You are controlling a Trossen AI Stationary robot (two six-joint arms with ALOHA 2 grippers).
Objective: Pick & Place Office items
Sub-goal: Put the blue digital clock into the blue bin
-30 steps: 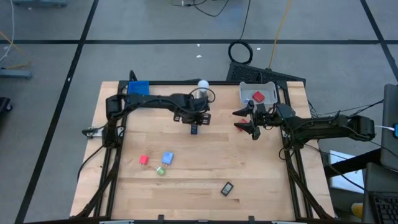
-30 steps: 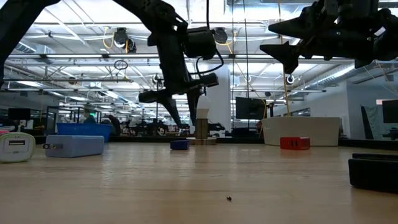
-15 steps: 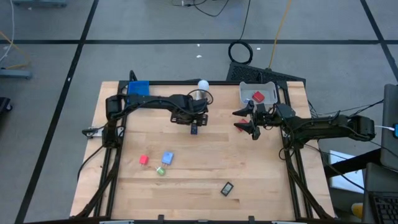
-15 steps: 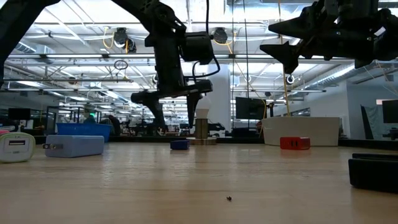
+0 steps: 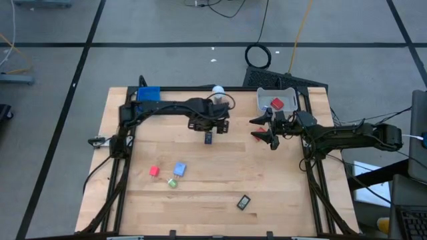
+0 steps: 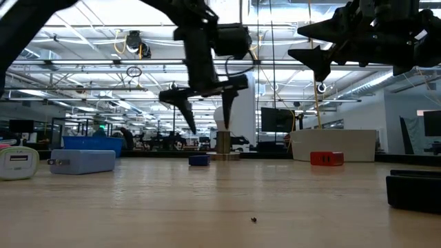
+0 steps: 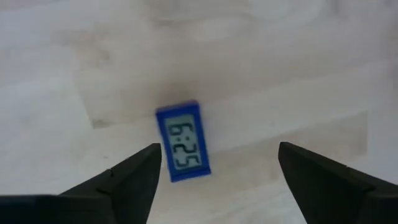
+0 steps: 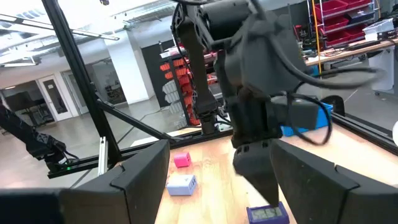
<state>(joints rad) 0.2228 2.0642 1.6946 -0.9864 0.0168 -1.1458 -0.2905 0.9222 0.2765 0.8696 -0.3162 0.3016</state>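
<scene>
Pale wooden table [image 5: 220, 180] on a grey tiled floor, seen from above, and the left gripper [image 5: 209, 125] hangs over the far middle of the boards with the small blue clock [image 5: 209, 138] lying just at its six o'clock, free on the wood. The right gripper [image 5: 269, 134] waits off at three o'clock, well apart from the clock, so the left arm is clearly the nearer one; a grey tray [image 5: 276, 100] with a red piece sits at its twelve. Red block [image 5: 154, 171], light-blue block [image 5: 179, 169], green bit [image 5: 173, 183] and a dark piece [image 5: 243, 202] lie nearer the front edge. Down to table level now: an open workshop hall behind, ceiling lights, and the left gripper [image 6: 204, 110] hovers above the board with fingers spread wide, nothing between them; the clock [image 6: 199, 160] rests flat beneath. Left wrist camera: the clock [image 7: 183, 149] lies face up between the two dark fingers [image 7: 134, 180], closer to one of them, its long axis running along the fingers rather than across the gap, so I judge the jaws would close on its narrow width. Right wrist camera: shelving and racks beyond, its own fingers [image 8: 140, 180] parted and empty, looking at the left arm over the clock [image 8: 267, 213].
</scene>
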